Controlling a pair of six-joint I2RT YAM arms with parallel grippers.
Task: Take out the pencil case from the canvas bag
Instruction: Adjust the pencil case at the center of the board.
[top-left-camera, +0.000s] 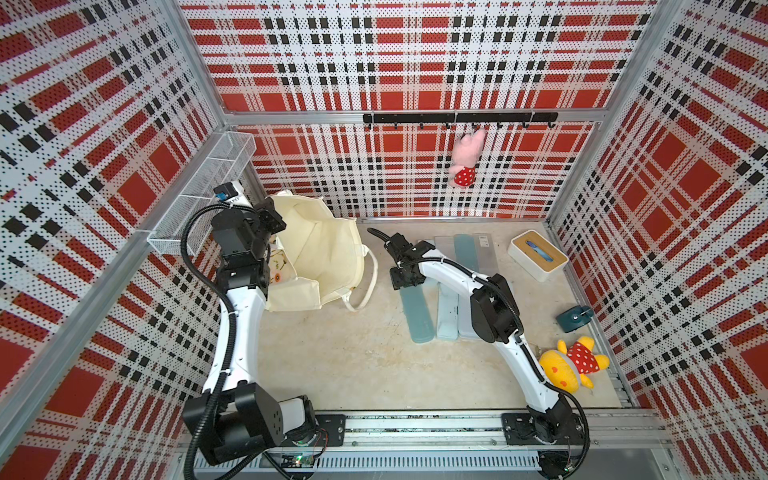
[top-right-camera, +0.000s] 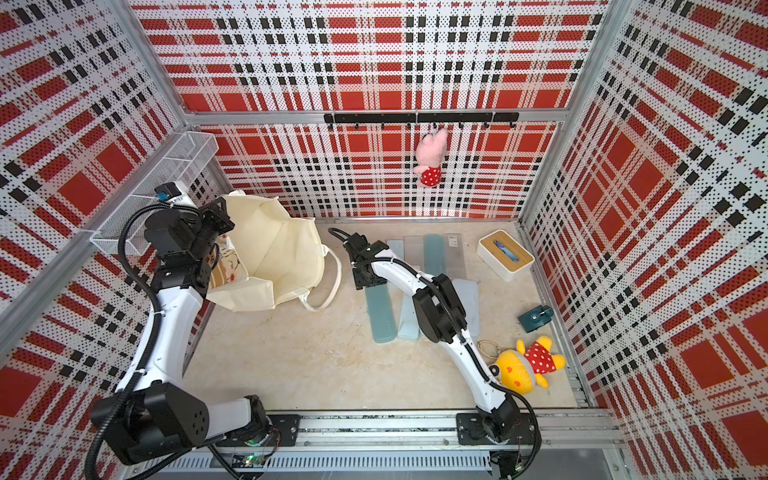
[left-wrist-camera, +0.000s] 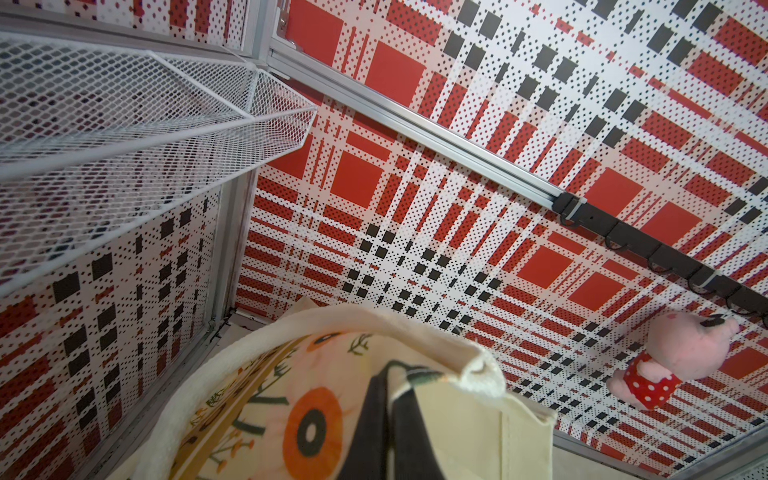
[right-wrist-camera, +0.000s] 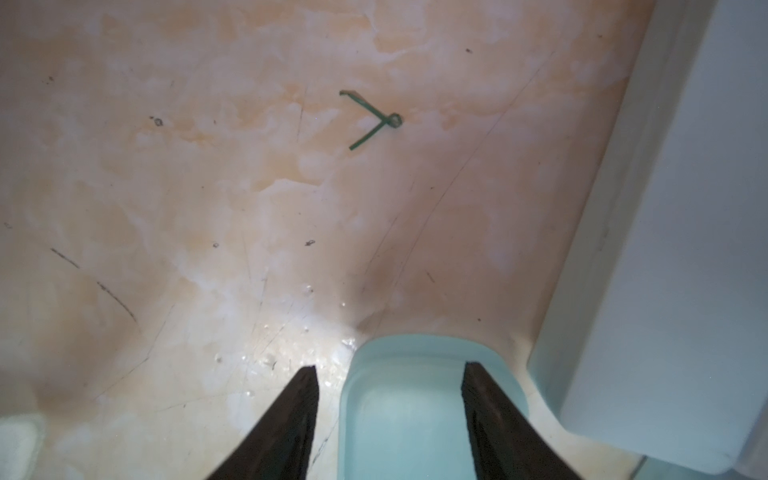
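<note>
Black fingers (right-wrist-camera: 282, 436) of the right gripper (right-wrist-camera: 390, 415) fill the near edge of the right wrist view. They stand apart, astride the rounded end of the teal pencil case (right-wrist-camera: 415, 432). A strip of bench (right-wrist-camera: 208, 208) shows between one finger and the case wall, so no clamp is evident. The pencil case lies flat on the bench, outside the canvas bag (top-left-camera: 324, 249) and apart from it, at the outer edge of a row of similar cases (top-left-camera: 446, 320). Judgement: this pose suits a grasp.

The left gripper (left-wrist-camera: 392, 386) is closed on the rim of the canvas bag, with a fold of fabric pinched between its fingers. Judgement: this hold props the soft mouth open; without it the bag is likely to slump.

Surface: the bench is pale, marbled and scuffed; a small bent green wire (right-wrist-camera: 372, 118) lies on it. Room: perforated panels (top-left-camera: 415, 62) printed in red, black and white plaid enclose three sides. A white mesh basket (top-left-camera: 199, 195) hangs on the left wall. A black hook rail (top-left-camera: 457, 118) carries a pink plush (top-left-camera: 467, 158). A white box with a wooden lid (top-left-camera: 538, 255), a dark teal object (top-left-camera: 573, 318) and a yellow plush (top-left-camera: 573, 365) lie by the right wall.
</note>
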